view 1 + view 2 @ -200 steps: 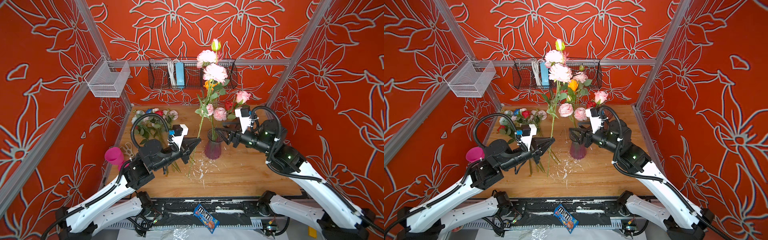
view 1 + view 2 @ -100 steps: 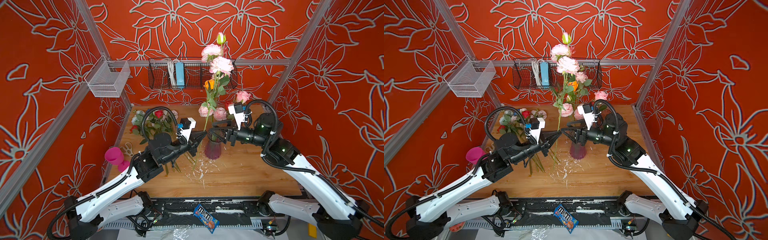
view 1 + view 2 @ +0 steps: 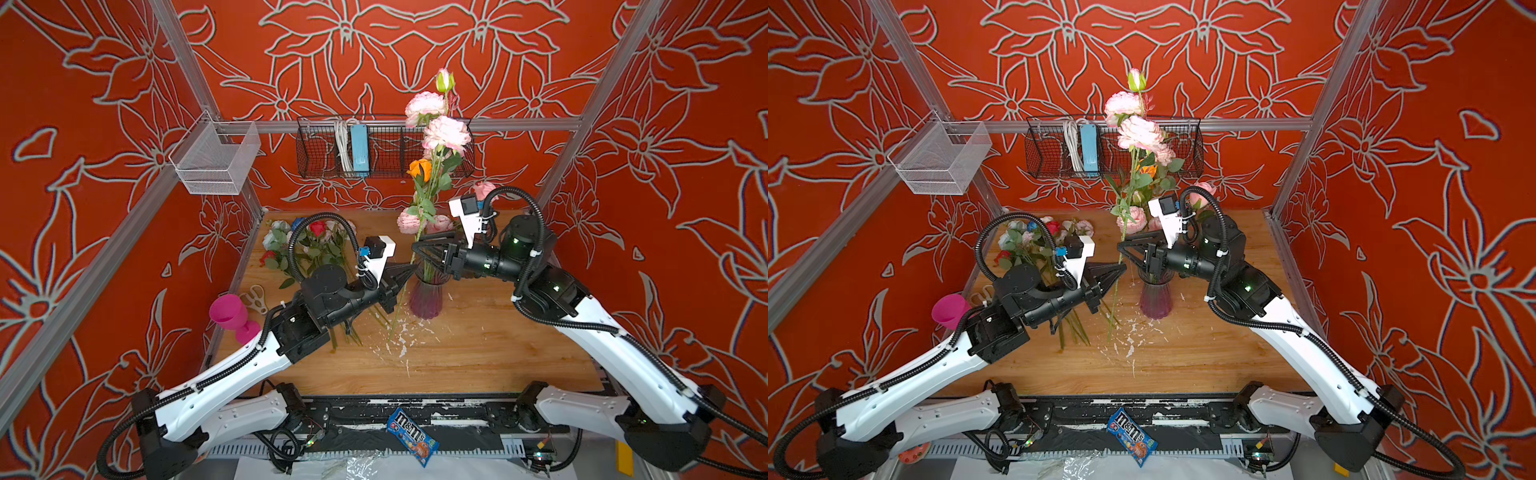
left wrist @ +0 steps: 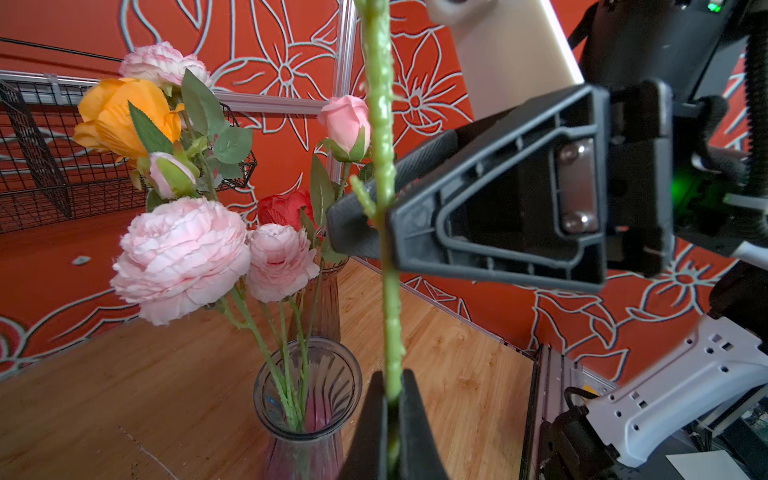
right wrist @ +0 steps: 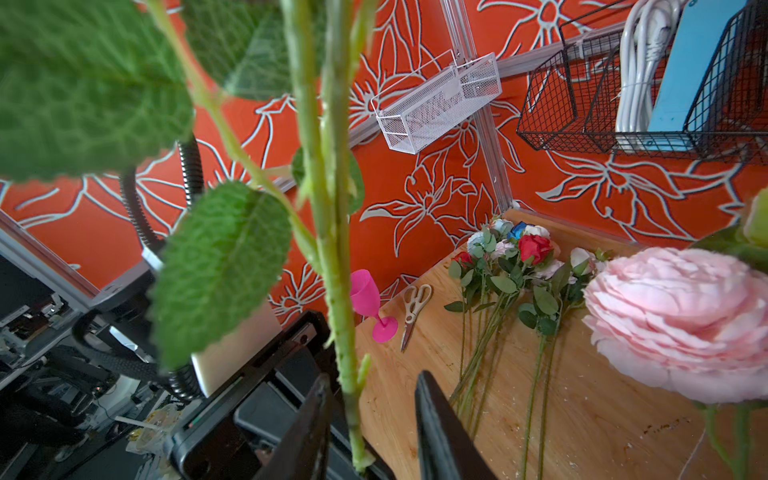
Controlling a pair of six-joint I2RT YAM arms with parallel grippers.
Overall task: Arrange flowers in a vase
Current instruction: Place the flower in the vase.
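Held flower (image 3: 445, 134): in the air just beside the vase (image 3: 426, 297), on the left arm's side, not in it. The stem is pinched by the left gripper (image 3: 409, 270), jaws pressed together on it well above vase-rim height. The right gripper (image 3: 415, 246) is set around the same stem just above. Its jaws are spread, with the stem close by one finger and clear of the other.

Long axis: near upright, leaned slightly so the top passes over the vase. The bud and two pink heads are pointed up toward the back wall. The cut end is pointed down at the table (image 3: 478, 353) in front of the vase.

The vase is stood on bare wood and already loaded with pink, orange and red blooms (image 4: 183, 257). White flecks (image 3: 399, 345) are scattered in front of it. Loose flowers (image 3: 311, 245) are laid flat well off to the left arm's side of the vase, heads toward the back wall. The walls (image 3: 374, 54) are papered red with white-outlined blossoms. A black wire basket (image 3: 320, 166) is hung behind the vase.

The vase neck is partly covered by the right gripper in both top views. Whether the cut end touches the table cannot be told. The held heads are cut off in both wrist views.
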